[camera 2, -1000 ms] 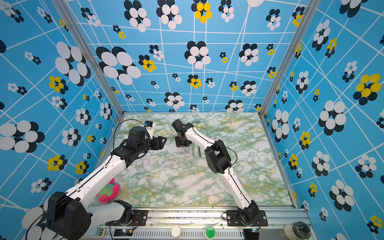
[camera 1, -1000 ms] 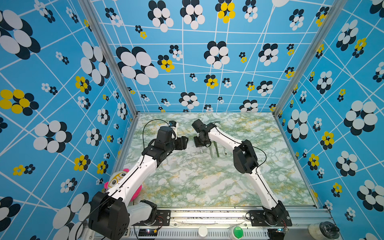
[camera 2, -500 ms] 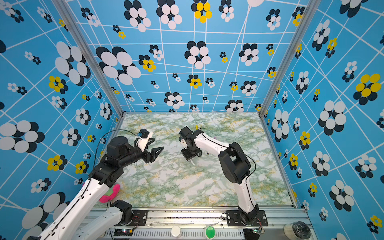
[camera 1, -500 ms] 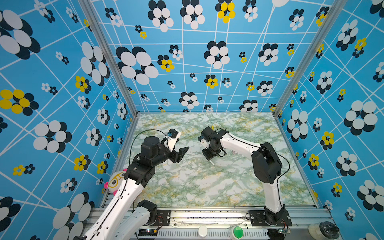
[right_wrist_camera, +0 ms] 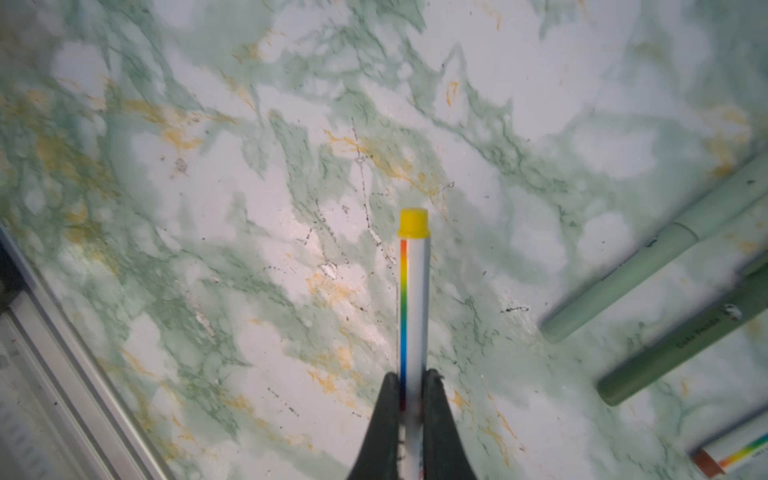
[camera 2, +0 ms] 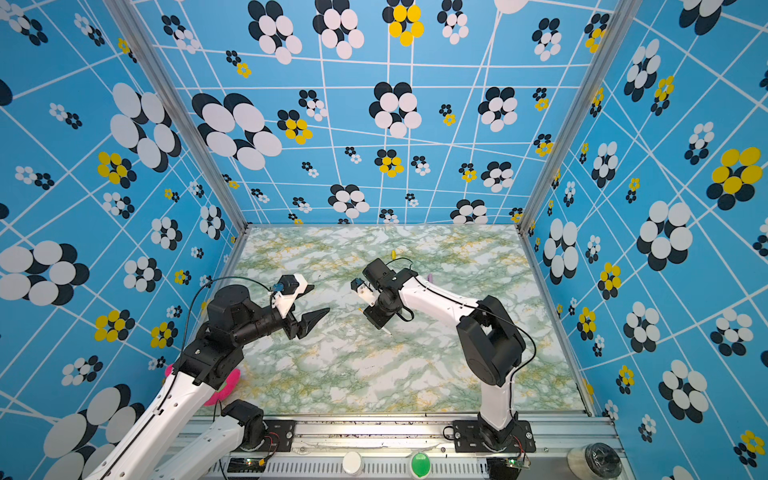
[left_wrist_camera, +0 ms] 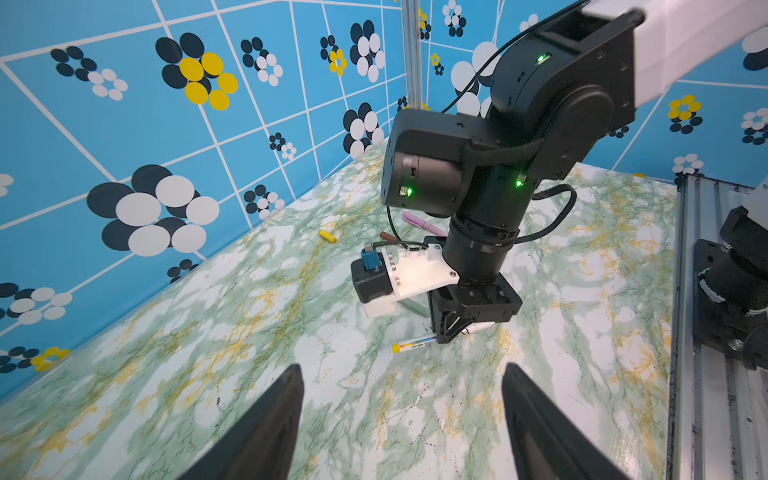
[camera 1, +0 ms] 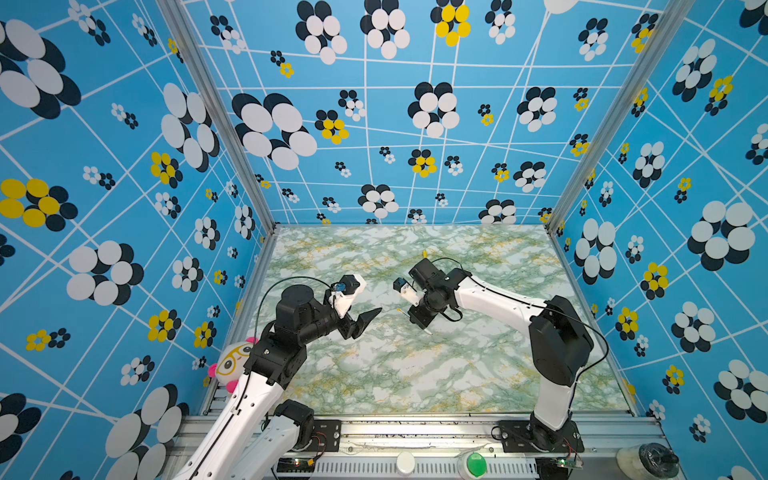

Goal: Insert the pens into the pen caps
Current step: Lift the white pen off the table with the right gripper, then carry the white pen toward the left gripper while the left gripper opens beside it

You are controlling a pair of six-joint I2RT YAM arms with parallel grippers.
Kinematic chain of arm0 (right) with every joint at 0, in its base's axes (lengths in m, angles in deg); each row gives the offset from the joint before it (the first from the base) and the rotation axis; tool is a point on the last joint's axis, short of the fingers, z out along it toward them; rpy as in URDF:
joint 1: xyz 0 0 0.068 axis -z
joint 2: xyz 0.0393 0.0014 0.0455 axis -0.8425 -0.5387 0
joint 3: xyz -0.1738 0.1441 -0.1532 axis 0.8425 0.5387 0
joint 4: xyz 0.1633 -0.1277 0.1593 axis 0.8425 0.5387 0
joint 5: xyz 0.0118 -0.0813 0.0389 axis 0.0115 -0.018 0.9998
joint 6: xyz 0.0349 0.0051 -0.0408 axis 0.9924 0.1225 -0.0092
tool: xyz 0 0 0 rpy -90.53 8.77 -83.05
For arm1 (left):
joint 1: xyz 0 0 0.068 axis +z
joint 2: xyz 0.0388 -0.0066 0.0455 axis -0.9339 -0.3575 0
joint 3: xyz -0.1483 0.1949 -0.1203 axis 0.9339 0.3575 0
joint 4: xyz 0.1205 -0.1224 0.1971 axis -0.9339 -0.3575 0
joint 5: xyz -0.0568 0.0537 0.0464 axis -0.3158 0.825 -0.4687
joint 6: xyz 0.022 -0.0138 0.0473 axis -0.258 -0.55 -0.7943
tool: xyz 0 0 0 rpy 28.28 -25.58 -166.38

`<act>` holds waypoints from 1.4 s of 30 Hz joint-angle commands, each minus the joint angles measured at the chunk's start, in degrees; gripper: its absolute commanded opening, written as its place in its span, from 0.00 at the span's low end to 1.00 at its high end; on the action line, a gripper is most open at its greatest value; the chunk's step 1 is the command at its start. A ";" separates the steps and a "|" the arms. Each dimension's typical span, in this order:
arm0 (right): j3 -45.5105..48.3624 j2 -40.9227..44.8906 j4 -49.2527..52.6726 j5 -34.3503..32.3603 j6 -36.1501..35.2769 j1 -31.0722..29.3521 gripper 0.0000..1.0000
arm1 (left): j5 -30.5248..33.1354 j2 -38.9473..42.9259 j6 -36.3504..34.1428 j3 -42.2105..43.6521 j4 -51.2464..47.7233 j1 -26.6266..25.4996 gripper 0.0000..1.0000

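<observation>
White-yellow pen (right_wrist_camera: 414,299), rainbow stripe along the barrel, is clamped in the right gripper (right_wrist_camera: 411,390) low at the marble table (camera 1: 415,374), near its centre; contact with the surface cannot be told. Left gripper (left_wrist_camera: 403,370) hangs to the left, jaws spread wide, empty. Yellow cap (camera 1: 424,252) lies farther back, well apart from the pen. Pale green pen (right_wrist_camera: 665,257) and dark green pen (right_wrist_camera: 685,345) lie side by side on the table.

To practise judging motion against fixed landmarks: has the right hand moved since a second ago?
Yes. In both top views the right hand, shut on the pen, has come nearer the front rail, away from the back wall.
</observation>
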 commanded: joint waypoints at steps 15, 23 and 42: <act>18.32 21.29 -27.49 -6.16 -6.29 1.28 0.00 | -5.32 -12.37 40.72 -6.16 -0.96 2.97 0.87; 35.19 28.18 -55.37 -9.90 -23.74 0.61 0.00 | -16.20 -20.82 58.22 -7.65 -0.75 8.36 0.81; 42.92 23.48 -73.09 -22.87 -67.63 -10.10 0.00 | -23.33 -29.02 63.08 -10.65 -7.61 8.70 0.76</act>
